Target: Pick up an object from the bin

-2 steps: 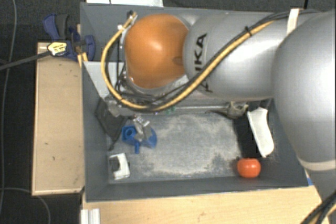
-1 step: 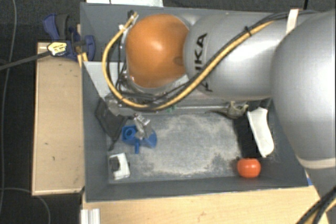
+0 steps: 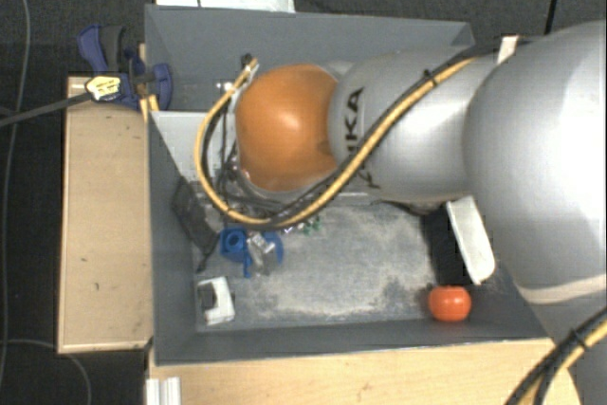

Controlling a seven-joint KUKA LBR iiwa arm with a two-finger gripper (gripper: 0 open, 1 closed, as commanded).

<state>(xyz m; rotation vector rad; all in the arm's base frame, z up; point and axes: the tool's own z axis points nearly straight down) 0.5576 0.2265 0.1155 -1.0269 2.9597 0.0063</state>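
Note:
My gripper shows as a dark body low in the bin's left half, just under the arm's orange cover. Right below it lies a blue plastic thing with a clear, silvery piece against its right side. A black object leans at the left wall beside the gripper. A small white box sits in the front left corner, a little below the blue thing.
An orange ball rests near the front right corner. A white flat strip and a black thing lie by the right wall under the arm. Bare floor stretches across the bin's middle front.

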